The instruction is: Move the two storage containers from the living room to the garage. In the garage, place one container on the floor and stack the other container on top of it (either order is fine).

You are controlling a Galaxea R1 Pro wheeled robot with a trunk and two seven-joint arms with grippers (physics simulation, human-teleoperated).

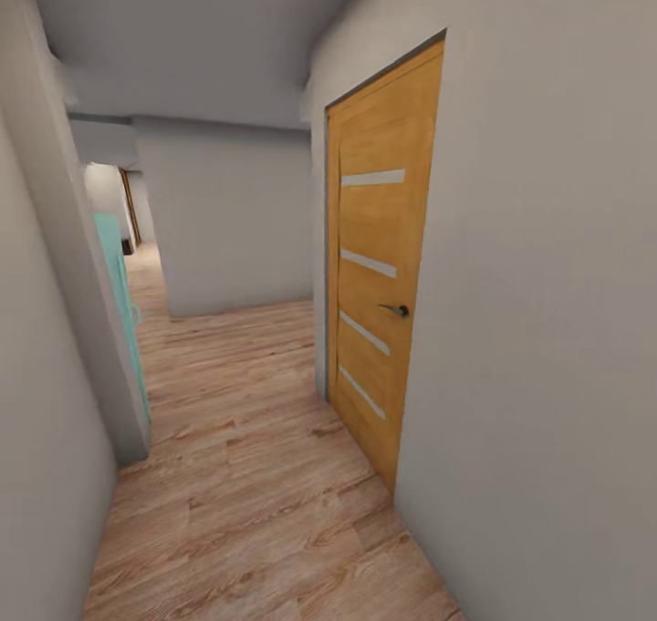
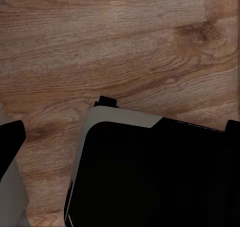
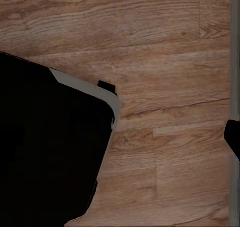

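The two storage containers are out of view; the garage and its floor are out of view too. The head view looks down a narrow corridor with a light wood-plank floor (image 1: 246,475). In the left wrist view my left gripper (image 2: 120,137) hangs open over the planks. One black fingertip (image 2: 10,144) sits at each side edge, with nothing held between them. In the right wrist view my right gripper (image 3: 120,137) is open as well. One of its fingertips (image 3: 233,137) shows at the edge, and nothing is held.
A closed orange wooden door (image 1: 379,284) with a handle (image 1: 397,310) is close on the right. A teal door (image 1: 123,311) stands ajar on the left. A grey wall (image 1: 237,220) blocks straight ahead; the corridor bends left. My black base (image 2: 150,182) (image 3: 50,152) shows below both grippers.
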